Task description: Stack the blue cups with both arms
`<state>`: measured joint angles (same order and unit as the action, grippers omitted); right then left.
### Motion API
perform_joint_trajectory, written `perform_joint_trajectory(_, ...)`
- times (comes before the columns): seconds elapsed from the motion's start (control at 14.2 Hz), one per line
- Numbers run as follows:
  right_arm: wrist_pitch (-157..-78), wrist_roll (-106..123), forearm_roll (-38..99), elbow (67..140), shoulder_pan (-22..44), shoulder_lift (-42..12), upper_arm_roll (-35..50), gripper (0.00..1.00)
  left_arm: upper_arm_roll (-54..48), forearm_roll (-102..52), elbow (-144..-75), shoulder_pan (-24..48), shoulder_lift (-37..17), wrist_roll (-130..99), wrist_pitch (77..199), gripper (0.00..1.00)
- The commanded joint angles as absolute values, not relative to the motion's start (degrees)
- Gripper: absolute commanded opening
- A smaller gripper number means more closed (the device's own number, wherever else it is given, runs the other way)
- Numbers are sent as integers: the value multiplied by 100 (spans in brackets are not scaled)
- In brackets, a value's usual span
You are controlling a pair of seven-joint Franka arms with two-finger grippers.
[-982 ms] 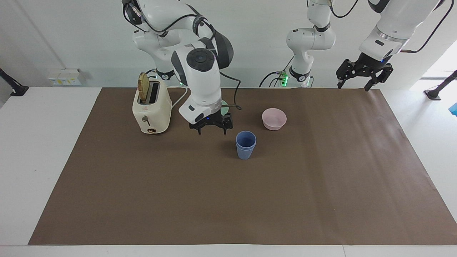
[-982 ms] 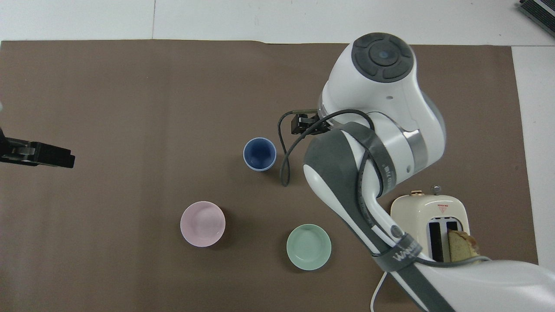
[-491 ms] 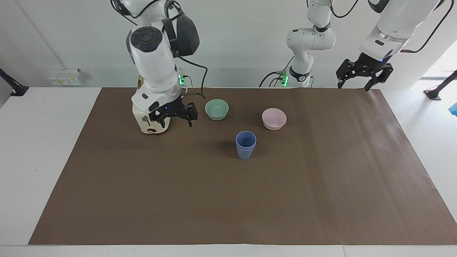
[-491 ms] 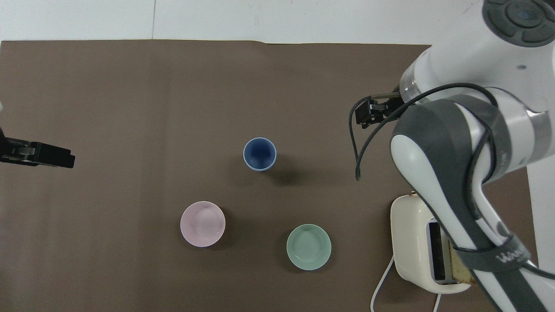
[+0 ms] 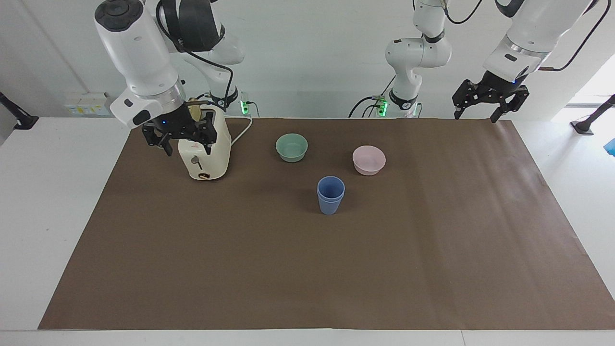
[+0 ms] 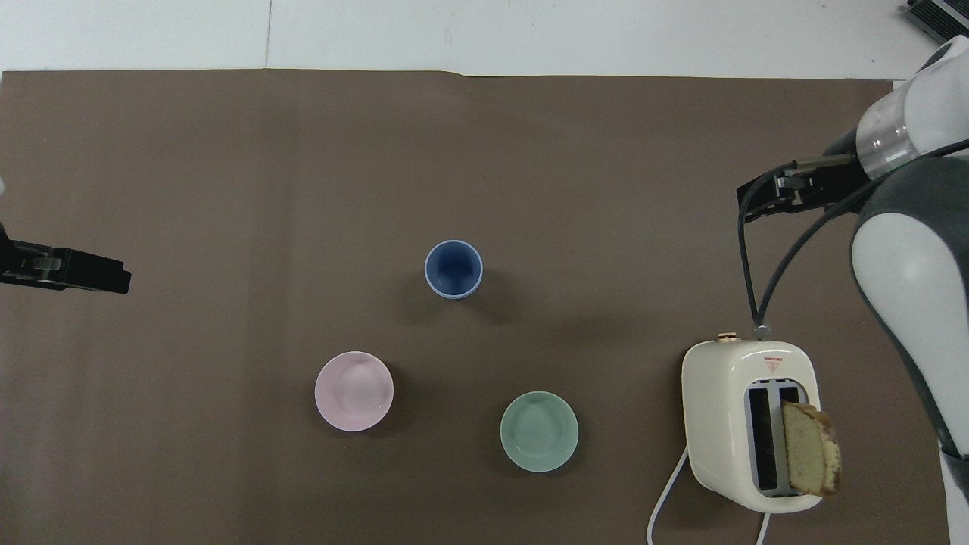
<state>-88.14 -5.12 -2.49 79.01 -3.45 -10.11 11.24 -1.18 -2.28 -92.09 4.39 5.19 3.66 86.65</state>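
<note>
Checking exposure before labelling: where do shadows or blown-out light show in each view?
Facing view: window light blows out the edge past the left gripper; the blue cups cast a faint shadow. Overhead view: a soft shadow lies beside the blue cups, toward the right arm's end.

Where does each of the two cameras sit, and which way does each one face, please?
Facing view: high across the table, looking at the robots; both arms show, cut off at the top, right gripper open by the toaster, left gripper open.
Overhead view: high above the robots' end, looking steeply down; only gripper tips and one forearm show.
Shared: the stacked blue cups, green bowl, pink bowl.
</note>
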Motion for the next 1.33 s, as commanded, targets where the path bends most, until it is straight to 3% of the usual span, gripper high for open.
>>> perform_joint_trajectory(0.0, -8798, -290, -352, 8077, -527, -756, 1178, 100, -141, -132, -9202, 396, 571, 404, 8561, 100)
perform_joint_trajectory(1.26, -8754, -430, -228, 8077, -914, -536, 1186, 100, -141, -132, -9211, 396, 571, 404, 8561, 100)
